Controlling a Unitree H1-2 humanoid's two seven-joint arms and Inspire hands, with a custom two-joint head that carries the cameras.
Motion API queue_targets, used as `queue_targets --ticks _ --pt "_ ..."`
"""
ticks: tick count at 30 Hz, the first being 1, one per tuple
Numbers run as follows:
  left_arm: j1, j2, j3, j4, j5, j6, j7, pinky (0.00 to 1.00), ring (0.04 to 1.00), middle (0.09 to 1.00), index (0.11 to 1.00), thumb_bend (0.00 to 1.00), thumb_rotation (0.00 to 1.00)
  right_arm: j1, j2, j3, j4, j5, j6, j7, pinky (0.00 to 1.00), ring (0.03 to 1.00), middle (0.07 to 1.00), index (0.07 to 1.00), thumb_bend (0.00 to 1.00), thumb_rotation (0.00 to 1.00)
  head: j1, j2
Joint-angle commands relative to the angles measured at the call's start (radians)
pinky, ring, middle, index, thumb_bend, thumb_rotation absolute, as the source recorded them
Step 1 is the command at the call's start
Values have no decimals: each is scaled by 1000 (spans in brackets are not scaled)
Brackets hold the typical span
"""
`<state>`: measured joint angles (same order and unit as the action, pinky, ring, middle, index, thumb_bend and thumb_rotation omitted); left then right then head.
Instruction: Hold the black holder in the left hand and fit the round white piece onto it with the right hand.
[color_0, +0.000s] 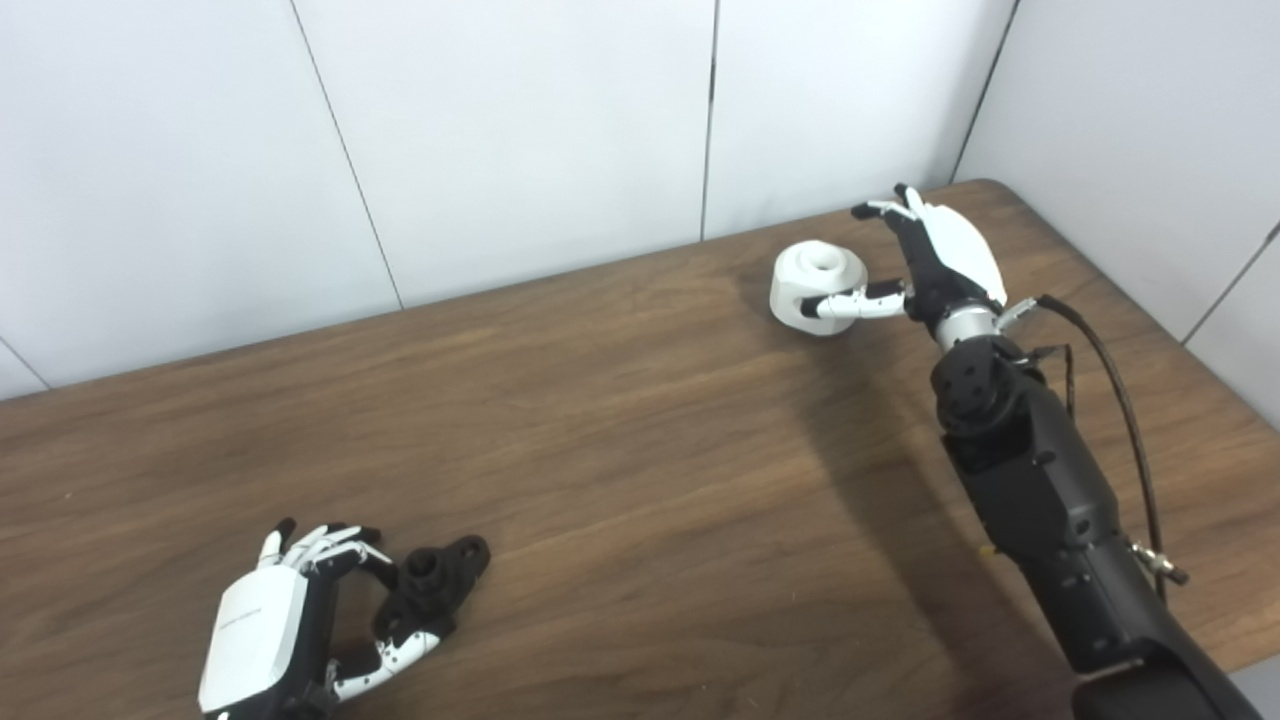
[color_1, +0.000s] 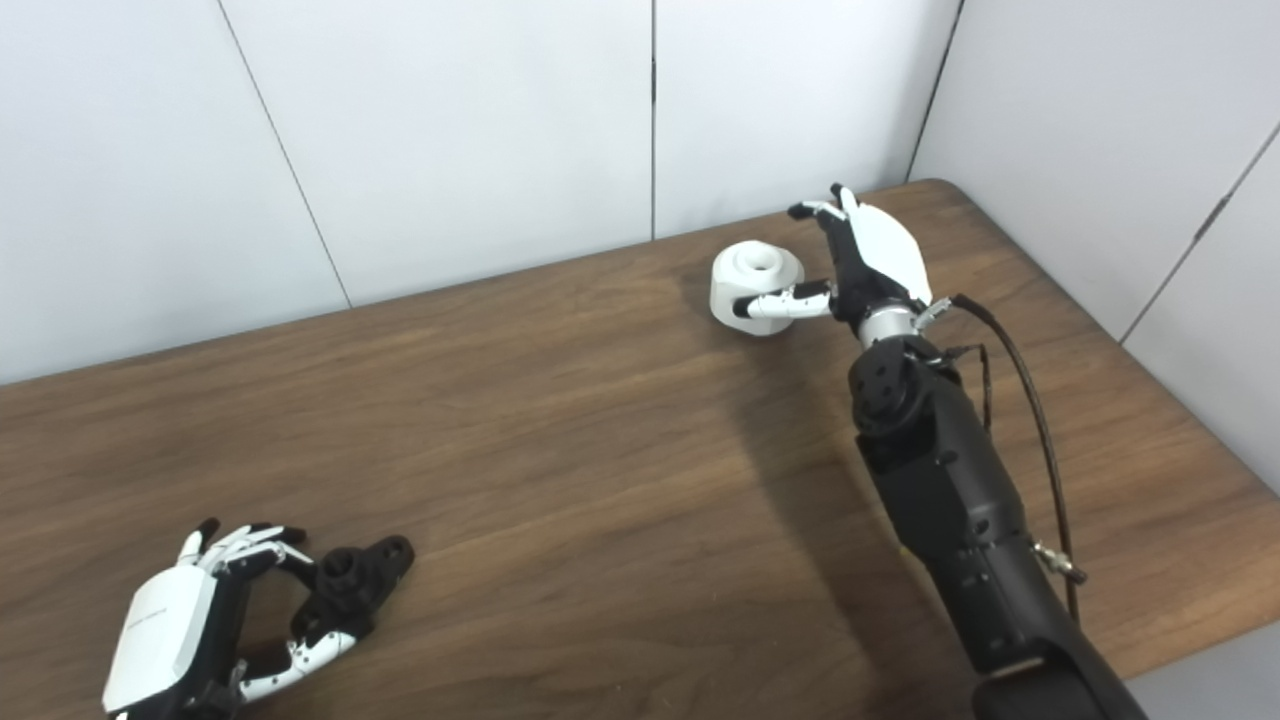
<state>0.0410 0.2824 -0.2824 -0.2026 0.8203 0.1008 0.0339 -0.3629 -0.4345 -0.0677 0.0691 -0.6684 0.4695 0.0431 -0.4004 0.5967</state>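
The black holder (color_0: 437, 580) lies on the wooden table (color_0: 640, 450) at the near left. My left hand (color_0: 300, 610) rests beside it, its fingers and thumb curved around the holder's left end, spread and close to it. Whether they touch it cannot be told. The round white piece (color_0: 817, 283), a short cylinder with a hole on top, stands at the far right. My right hand (color_0: 925, 260) is open just right of it. Its thumb lies against the piece's near side and its fingers are raised apart behind it.
White wall panels run close behind the table's far edge and along its right side. The table's rounded far right corner (color_0: 985, 185) is just beyond the right hand. A black cable (color_0: 1125, 400) loops along the right forearm.
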Motion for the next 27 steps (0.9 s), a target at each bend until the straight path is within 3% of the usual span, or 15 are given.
queue_targets --ticks 1,27 --pt "12 12 0 10 11 0 -21 1000 860 765 484 521 44 -62 -37 -2 -3 -27 0 -4 1000 1000 1000 809 907 344 -1 0" --pt "6 6 1 13 25 6 -23 987 856 764 484 521 44 -100 -65 79 74 -44 -2 -1 1000 1000 981 755 888 353 4 2"
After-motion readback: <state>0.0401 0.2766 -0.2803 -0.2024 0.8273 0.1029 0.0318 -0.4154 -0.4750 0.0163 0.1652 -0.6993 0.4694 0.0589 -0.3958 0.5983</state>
